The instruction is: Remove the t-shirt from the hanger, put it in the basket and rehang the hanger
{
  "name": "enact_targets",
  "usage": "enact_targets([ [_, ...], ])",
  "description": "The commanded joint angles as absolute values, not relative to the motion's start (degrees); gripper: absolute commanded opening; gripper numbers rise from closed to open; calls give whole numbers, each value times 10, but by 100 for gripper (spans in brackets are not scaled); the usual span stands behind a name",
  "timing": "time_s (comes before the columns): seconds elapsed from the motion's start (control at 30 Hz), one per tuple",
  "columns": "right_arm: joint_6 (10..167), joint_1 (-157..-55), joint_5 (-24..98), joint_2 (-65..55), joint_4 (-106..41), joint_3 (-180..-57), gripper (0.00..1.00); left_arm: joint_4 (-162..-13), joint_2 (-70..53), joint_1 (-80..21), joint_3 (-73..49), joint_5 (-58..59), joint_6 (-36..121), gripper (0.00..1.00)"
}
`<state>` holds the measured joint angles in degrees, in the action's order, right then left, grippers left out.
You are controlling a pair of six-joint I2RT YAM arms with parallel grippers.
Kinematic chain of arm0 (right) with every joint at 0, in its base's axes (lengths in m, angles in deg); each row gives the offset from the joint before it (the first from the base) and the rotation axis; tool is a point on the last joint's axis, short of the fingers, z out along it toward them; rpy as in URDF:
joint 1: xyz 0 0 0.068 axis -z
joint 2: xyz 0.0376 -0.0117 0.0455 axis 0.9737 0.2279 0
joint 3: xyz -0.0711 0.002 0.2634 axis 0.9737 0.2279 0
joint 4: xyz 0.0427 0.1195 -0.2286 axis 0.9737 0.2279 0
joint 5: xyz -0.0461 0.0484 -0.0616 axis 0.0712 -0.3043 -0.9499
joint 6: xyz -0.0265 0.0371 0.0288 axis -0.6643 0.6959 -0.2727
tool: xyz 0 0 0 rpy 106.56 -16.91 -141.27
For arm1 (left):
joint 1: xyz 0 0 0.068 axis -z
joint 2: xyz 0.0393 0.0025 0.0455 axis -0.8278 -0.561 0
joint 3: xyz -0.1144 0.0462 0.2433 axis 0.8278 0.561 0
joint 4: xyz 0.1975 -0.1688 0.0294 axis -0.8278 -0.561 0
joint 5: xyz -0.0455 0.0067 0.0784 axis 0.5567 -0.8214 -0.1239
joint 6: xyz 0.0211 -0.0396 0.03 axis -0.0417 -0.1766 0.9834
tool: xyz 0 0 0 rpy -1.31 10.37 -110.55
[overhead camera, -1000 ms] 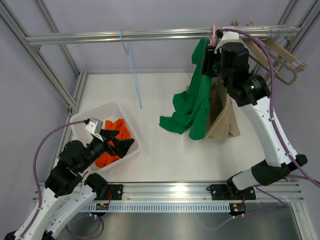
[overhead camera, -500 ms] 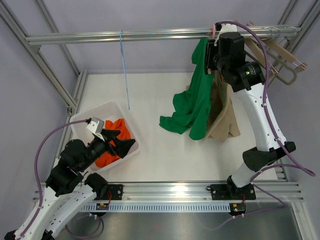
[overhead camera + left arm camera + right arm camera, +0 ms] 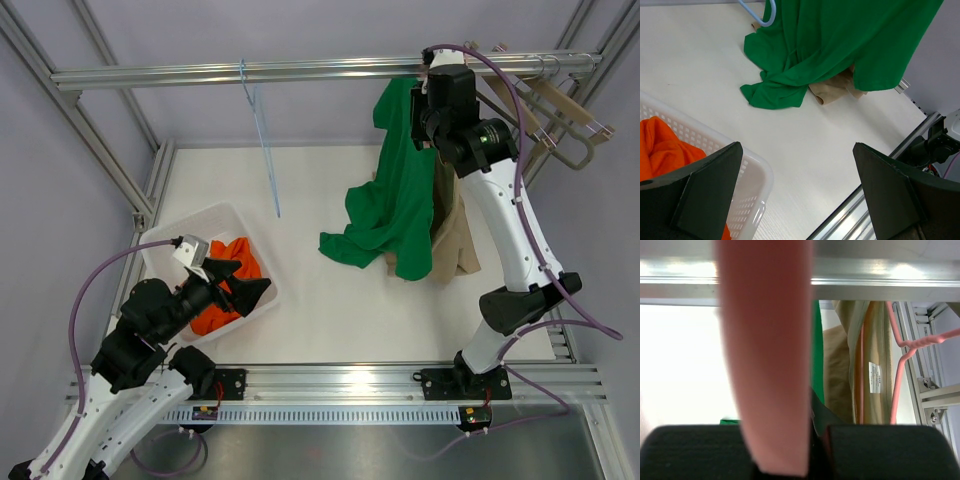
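A green t-shirt (image 3: 395, 200) hangs from a pink hanger (image 3: 427, 60) at the top rail, and its lower part pools on the table. It also shows in the left wrist view (image 3: 840, 45). My right gripper (image 3: 428, 100) is high at the rail. In the right wrist view the right gripper (image 3: 812, 445) is shut on the pink hanger's hook (image 3: 765, 365), with a strip of the green shirt (image 3: 816, 355) behind it. My left gripper (image 3: 240, 280) is open and empty above the basket, as the left wrist view (image 3: 800, 190) shows.
A white basket (image 3: 180, 235) with an orange garment (image 3: 235, 260) sits at the left. A bare blue hanger (image 3: 262, 140) hangs from the rail. A tan garment (image 3: 455, 230) hangs on another pink hanger (image 3: 900, 355) behind the green shirt. Wooden hangers (image 3: 560, 110) hang at the far right.
My right gripper has moved down a little at the rail with the pink hanger. The green shirt hangs in about the same place. The blue hanger is swinging. The left arm has not moved.
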<state>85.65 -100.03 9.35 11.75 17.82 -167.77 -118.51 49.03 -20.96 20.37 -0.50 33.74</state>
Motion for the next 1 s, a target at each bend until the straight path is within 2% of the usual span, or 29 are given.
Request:
enact_targets([
  [0.0, 843, -999, 95, 77, 130, -1702, 0, -1153, 485, -212, 201, 14, 342, 99],
  [0.37, 828, -1007, 117, -15, 7, -1607, 0, -1154, 482, -212, 203, 21, 341, 99],
  [0.47, 846, -1008, 118, -43, -1, -1552, 0, -1154, 479, -212, 202, 23, 341, 99],
  [0.63, 894, -1022, 129, -114, -58, -1378, 0, -1151, 471, -212, 201, 29, 340, 99],
  [0.77, 913, -1075, 119, -166, -115, -1273, 0, -1138, 462, -212, 198, 48, 333, 99],
  [0.97, 927, -1163, 64, -187, -173, -1227, 0, -1125, 415, -211, 155, 112, 318, 99],
])
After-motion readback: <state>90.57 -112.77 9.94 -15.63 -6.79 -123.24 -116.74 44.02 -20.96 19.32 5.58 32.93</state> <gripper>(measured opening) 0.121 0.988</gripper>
